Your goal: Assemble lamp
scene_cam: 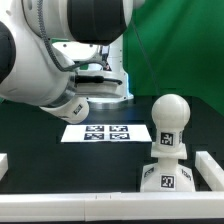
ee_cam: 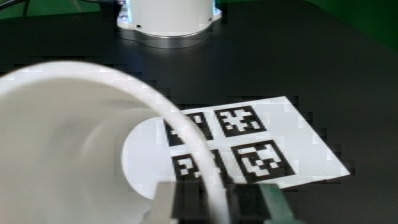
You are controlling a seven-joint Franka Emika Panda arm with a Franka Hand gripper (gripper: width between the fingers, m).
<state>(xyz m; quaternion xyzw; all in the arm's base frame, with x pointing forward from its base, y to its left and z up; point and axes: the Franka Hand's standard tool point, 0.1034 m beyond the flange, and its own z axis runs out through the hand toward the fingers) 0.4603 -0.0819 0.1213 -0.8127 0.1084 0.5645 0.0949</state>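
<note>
1. Gripper: in the wrist view I see the fingers drawn together on the thin wall of the shade, one on each side of its rim. The shade is clamped, with its open mouth towards the camera.
2. Shade position: it is above the black table, with the marker board showing past its rim. The pedestal stands to the right of the board in the exterior view.
3. In the exterior view, the arm fills that view's left, and I cannot make out the gripper or shade there.
4. Bulb: it stands upright on the base, at the exterior view's right, well apart from the arm.
</note>
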